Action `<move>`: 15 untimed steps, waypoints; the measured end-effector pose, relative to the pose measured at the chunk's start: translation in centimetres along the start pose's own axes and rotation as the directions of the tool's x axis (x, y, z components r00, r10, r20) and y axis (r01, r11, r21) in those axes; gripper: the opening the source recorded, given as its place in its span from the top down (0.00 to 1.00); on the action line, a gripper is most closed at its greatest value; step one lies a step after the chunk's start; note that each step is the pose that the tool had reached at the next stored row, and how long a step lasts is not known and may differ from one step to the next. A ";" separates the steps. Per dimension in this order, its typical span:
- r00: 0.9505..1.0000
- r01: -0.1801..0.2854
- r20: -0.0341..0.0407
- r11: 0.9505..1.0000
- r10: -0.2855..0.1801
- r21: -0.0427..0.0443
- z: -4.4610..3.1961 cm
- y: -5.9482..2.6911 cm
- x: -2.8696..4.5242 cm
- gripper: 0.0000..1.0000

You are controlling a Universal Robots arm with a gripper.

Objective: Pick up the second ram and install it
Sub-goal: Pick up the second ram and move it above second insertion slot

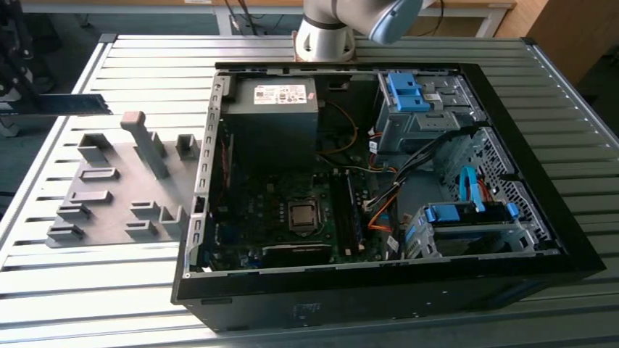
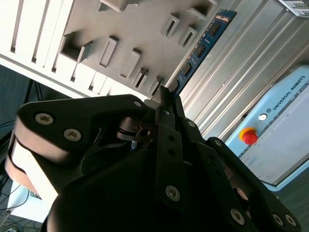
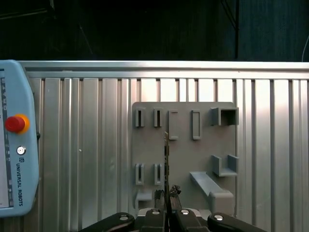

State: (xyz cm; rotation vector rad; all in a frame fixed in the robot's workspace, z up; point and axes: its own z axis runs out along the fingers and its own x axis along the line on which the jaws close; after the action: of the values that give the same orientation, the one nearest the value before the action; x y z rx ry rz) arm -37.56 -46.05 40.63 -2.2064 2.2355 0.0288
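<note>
Recorded gripper [image 3: 166, 205] clamped on the second ram [image 3: 166, 164], stick edge-on over the grey fixture tray [image 3: 193, 162]. Logged it at the exterior view's left, held clear of the upright blocks [image 1: 145, 141], well apart from the open computer case [image 1: 387, 290].

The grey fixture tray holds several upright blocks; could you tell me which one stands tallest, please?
The slim post toward the tray's far edge in the exterior view; it towers over the squat blocks around it.
</note>
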 end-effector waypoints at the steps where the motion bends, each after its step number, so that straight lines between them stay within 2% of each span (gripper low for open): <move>1: 1.000 0.000 0.000 1.000 0.000 0.000 0.00 -0.24 0.00 0.86; 15: 1.000 0.000 0.000 1.000 0.000 0.000 0.05 -2.36 -0.03 0.86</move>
State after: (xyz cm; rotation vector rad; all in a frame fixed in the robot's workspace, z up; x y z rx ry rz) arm -35.20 -46.05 40.55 -2.2064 2.2356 0.0289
